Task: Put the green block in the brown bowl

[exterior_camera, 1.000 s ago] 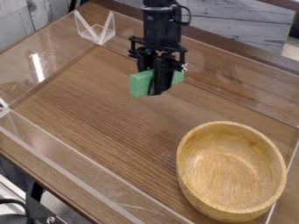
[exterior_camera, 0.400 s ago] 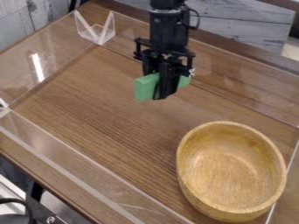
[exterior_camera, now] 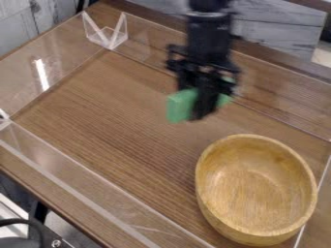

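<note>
Fingers (exterior_camera: 196, 105) clamped on the green block (exterior_camera: 181, 107), clear above the desk (exterior_camera: 104, 116). Brown bowl (exterior_camera: 257, 186) below-right of fingers, apart.

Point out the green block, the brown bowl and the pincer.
green block (exterior_camera: 177, 107), camera view, its exposed left face.
brown bowl (exterior_camera: 227, 153), camera view, upper-left rim.
pincer (exterior_camera: 202, 108), camera view, between its fingertips, shut on the block.

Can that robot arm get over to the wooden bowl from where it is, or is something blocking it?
Probably yes. The gripper, shut on the green block, hangs above the table up and left of the brown bowl. Nothing stands between them, and the bowl's hollow is empty and open from above.
</note>
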{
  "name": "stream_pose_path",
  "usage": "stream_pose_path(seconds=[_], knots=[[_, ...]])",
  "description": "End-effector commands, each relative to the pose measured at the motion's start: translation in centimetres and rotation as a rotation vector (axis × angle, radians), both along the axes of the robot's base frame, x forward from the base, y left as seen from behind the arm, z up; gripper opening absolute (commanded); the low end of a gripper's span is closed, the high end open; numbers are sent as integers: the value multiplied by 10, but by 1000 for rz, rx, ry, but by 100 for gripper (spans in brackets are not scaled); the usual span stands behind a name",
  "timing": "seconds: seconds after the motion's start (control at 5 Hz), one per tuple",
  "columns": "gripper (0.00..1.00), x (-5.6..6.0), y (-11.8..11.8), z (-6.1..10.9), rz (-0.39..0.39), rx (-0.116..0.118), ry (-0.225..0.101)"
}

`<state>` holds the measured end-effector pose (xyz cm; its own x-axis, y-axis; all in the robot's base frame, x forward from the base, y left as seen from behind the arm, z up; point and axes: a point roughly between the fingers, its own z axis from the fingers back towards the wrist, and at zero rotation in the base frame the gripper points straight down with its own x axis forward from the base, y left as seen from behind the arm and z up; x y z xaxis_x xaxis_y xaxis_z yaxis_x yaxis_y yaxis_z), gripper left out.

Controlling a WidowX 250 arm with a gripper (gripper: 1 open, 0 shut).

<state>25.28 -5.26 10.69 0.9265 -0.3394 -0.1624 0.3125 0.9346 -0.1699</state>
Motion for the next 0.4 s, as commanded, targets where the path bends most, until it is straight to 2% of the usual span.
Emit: stream_pose_path(seconds=[0.0,0.2], knots=[[0,-43,-47,24,-145,-3,-60],[0,-72,-96,16,-262,6,-71]])
